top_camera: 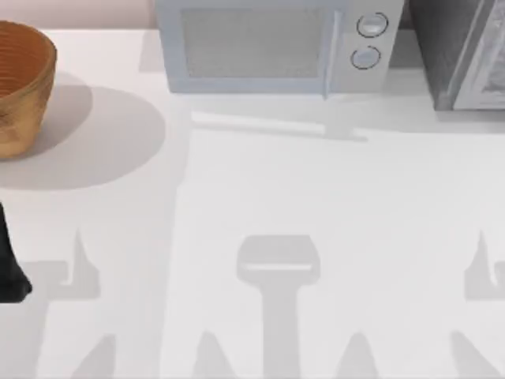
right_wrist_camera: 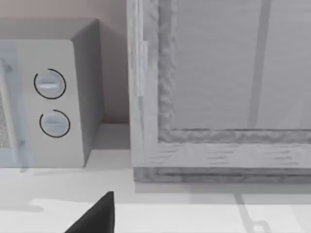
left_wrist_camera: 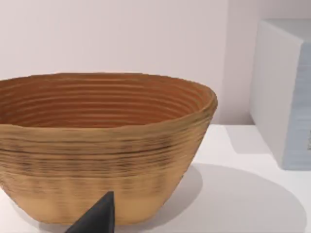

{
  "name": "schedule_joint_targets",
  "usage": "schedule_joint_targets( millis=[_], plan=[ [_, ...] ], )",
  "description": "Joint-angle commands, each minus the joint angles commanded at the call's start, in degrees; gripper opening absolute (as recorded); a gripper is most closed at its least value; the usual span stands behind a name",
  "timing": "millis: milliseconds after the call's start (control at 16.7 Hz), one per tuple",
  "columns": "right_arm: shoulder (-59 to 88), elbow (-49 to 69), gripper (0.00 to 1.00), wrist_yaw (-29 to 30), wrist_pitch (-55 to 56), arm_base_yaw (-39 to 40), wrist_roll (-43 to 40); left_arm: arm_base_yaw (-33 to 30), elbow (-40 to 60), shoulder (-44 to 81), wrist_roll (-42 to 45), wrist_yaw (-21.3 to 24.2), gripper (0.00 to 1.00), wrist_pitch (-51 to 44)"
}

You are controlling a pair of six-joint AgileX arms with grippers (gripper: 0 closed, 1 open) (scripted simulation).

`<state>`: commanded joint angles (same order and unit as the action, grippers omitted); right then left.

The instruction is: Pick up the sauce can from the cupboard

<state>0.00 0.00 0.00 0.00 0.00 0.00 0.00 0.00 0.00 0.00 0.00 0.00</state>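
Note:
The cupboard [top_camera: 461, 55] stands at the table's far right corner, a dark grey speckled box. Its paler door panel [right_wrist_camera: 218, 73] faces the right wrist camera and covers the front. The sauce can is hidden. A dark tip of my right gripper [right_wrist_camera: 95, 216] shows low in the right wrist view, a short way in front of the cupboard's base. My left arm [top_camera: 8, 268] is parked at the table's left edge. A dark tip of my left gripper [left_wrist_camera: 97, 218] points at the basket.
A woven wicker basket [top_camera: 20, 87] sits at the far left, large in the left wrist view [left_wrist_camera: 97, 145]. A light grey microwave [top_camera: 272, 47] with two round knobs [right_wrist_camera: 51, 102] stands at the back, just left of the cupboard. The white table [top_camera: 260, 197] carries arm shadows.

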Motion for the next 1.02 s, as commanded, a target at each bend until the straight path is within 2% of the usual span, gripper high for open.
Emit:
schedule_joint_targets(
  millis=[240,420,660,1020],
  plan=[
    [1.4,1.8,1.00,0.4,-0.3,0.1,0.0,0.0,0.0,0.0,0.0,0.0,1.00,0.0],
    [7.1,9.1,1.00,1.5,-1.8,0.7,0.1,0.0,0.0,0.0,0.0,0.0,1.00,0.0],
    [20.1,25.7,1.00,3.3,-5.8,2.6,0.2,0.0,0.0,0.0,0.0,0.0,1.00,0.0],
    [44.9,57.7,1.00,6.4,-14.0,6.6,0.5,0.0,0.0,0.0,0.0,0.0,1.00,0.0]
  ],
)
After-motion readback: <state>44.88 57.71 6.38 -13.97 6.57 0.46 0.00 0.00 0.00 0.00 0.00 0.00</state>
